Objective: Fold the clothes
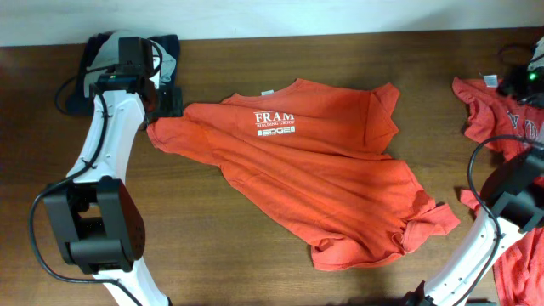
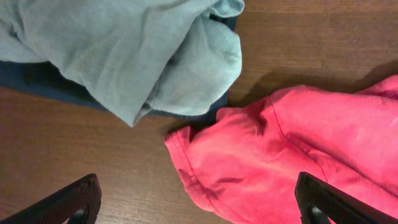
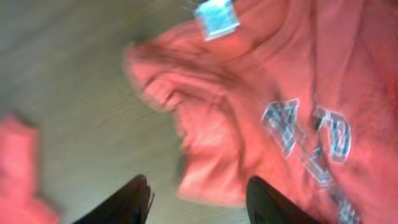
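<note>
T-shirt sleeve [image 2: 249,162] under left tool [image 2: 196,200]

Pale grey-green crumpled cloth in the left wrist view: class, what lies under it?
A dark navy fabric peeks out beneath the pale grey-green cloth, on the brown wooden table. Its remainder is covered.

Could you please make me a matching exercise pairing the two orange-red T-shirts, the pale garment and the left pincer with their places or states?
1. T-shirt with FRAM print
2. crumpled T-shirt with neck tag
3. pale grey-green garment
4. left pincer

A. heaped at the far left
B. open, holding nothing
C. spread in the middle
D. bunched at the right edge

Pairs: 1-C; 2-D; 3-A; 4-B.
</note>
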Available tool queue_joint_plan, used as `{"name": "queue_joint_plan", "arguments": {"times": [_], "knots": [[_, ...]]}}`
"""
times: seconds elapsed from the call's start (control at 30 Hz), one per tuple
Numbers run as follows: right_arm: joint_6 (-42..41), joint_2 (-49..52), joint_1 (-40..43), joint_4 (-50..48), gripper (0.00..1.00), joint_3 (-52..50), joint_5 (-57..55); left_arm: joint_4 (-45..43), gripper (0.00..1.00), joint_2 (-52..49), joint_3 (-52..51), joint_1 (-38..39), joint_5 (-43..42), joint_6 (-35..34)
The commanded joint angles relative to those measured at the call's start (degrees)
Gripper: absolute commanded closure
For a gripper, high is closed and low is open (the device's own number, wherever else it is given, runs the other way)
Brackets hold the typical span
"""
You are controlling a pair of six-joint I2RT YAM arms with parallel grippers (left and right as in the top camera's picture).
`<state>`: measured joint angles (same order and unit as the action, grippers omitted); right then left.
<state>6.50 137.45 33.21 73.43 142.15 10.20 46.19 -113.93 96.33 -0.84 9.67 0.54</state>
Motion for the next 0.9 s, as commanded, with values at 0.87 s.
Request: {"name": "queue_joint_plan", "arguments": {"times": [0.87], "knots": [[-6.1,-0.9,-25.6,23.9,0.81,10.2,4.9,-9.7,0.05,0.4,0.8,1.1,-34.6,5.0]]}}
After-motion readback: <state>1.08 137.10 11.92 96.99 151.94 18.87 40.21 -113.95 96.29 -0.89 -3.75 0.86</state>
